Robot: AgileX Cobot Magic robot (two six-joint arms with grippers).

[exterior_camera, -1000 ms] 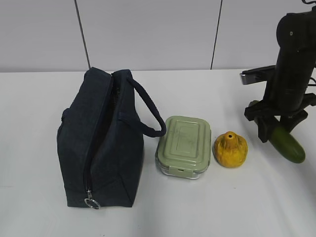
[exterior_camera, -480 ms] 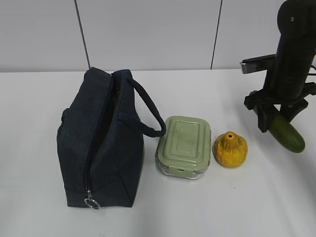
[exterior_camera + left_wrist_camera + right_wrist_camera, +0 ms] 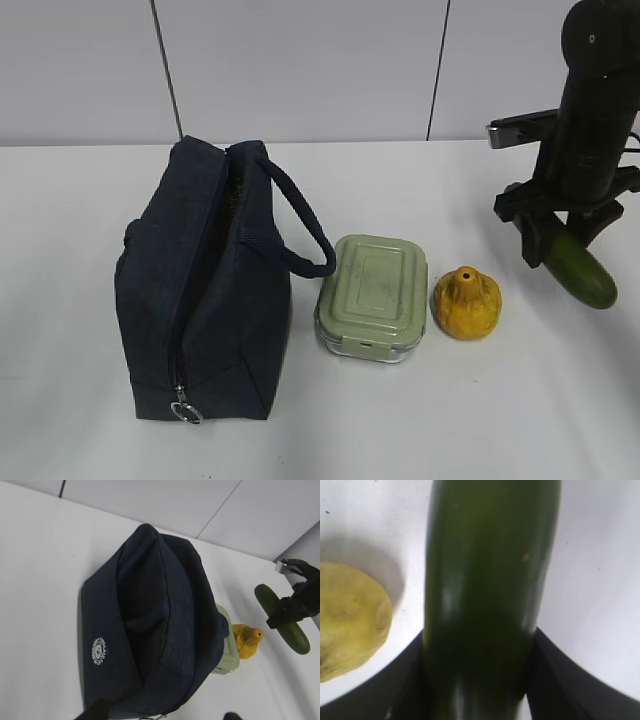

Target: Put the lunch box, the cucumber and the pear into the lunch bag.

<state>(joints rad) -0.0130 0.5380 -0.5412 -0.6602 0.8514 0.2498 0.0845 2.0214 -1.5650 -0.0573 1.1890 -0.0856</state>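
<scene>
The dark navy lunch bag (image 3: 200,300) stands at the left with its top gaping; its silver ring pull (image 3: 185,410) hangs at the front. The sage-lidded lunch box (image 3: 372,295) sits right of it, and the yellow pear (image 3: 466,303) right of that. My right gripper (image 3: 562,238) is shut on the dark green cucumber (image 3: 582,275) and holds it tilted above the table, right of the pear. In the right wrist view the cucumber (image 3: 490,595) fills the jaws and the pear (image 3: 350,620) lies lower left. My left gripper (image 3: 160,715) hovers open off to the side, facing the bag (image 3: 150,630).
The white table (image 3: 450,420) runs to a grey panelled wall (image 3: 300,70) behind. The bag's loop handle (image 3: 305,225) arches toward the lunch box. In the left wrist view the lunch box (image 3: 227,652) and pear (image 3: 247,639) peek out beside the bag.
My right gripper has lifted the cucumber a little higher off the table; in the last half second it has hardly moved. Bag, lunch box and pear have not moved.
</scene>
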